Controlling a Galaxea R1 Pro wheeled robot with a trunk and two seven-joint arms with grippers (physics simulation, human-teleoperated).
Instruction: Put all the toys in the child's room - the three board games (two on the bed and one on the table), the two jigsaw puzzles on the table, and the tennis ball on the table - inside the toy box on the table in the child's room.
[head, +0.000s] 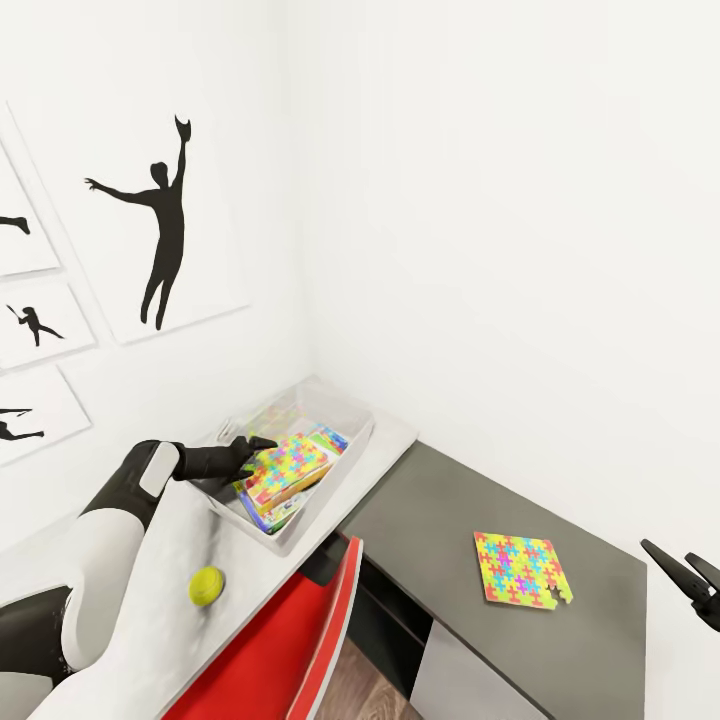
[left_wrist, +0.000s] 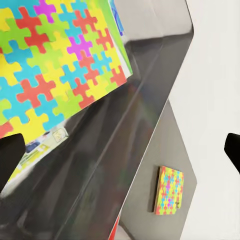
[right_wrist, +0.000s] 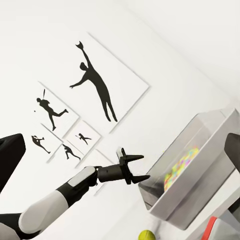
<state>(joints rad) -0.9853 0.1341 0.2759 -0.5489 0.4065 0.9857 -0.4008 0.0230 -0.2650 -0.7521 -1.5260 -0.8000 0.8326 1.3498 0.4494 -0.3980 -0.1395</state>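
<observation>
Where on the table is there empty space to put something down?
The dark grey side section is mostly bare between the toy box and the jigsaw puzzle lying on it. The pale top has a bare patch around the tennis ball. The toy box is crowded: another jigsaw puzzle lies on stacked board games, with the left gripper over it.

A red chair (head: 290, 640) stood pushed in under the bench edge, its back tilted, with wood-plank floor (head: 365, 690) showing beside it. On the white wall (head: 500, 200) hung white pictures with black sports silhouettes; the largest picture (head: 165, 220) showed a figure reaching upward.
</observation>
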